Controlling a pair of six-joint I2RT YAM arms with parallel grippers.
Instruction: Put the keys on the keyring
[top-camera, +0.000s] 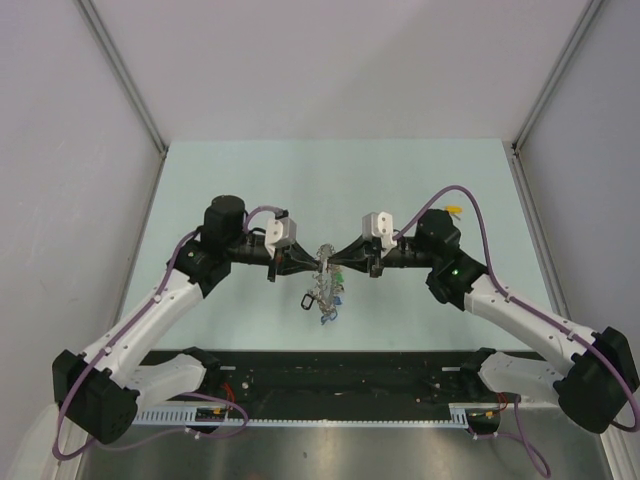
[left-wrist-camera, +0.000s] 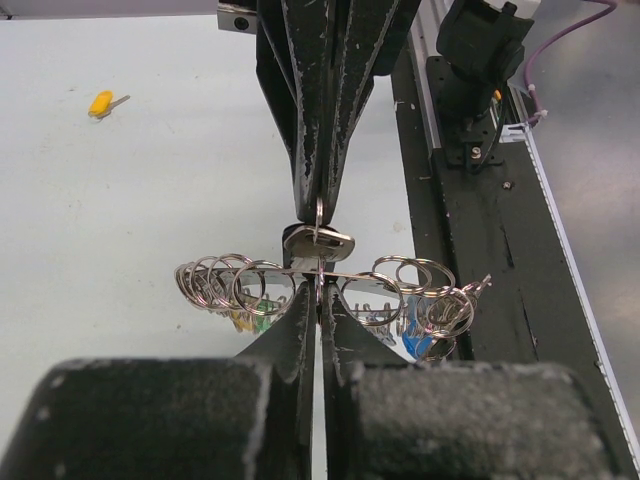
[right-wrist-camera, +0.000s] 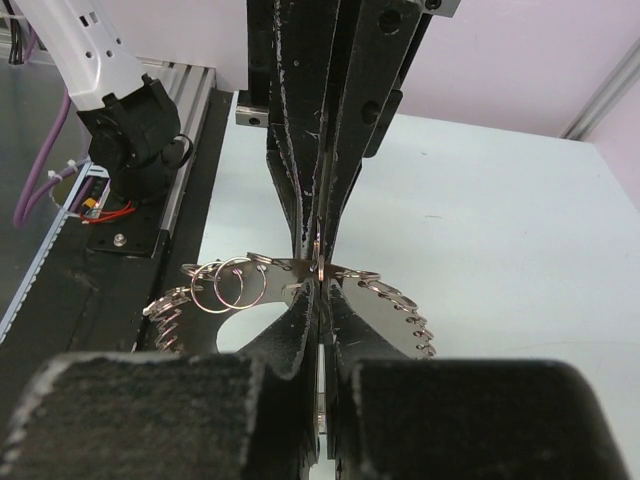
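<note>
The keyring (top-camera: 326, 292), a large ring strung with silver keys and blue, green and yellow tags, hangs above the table between both grippers. My left gripper (top-camera: 312, 264) is shut on the ring's wire, as seen in the left wrist view (left-wrist-camera: 319, 298). My right gripper (top-camera: 342, 264) faces it, tip to tip, shut on a thin silver key (left-wrist-camera: 318, 243) with a small split ring, pressed against the keyring (right-wrist-camera: 400, 312). That key's tag is hidden. The yellow-tagged key (left-wrist-camera: 103, 102) lies loose on the table behind the right arm (top-camera: 455, 210). A black tag shows at the keyring's lower left in the top external view.
The light green table (top-camera: 330, 180) is walled on the left, right and far sides. A black rail with the arm bases and cables (top-camera: 340, 375) runs along the near edge.
</note>
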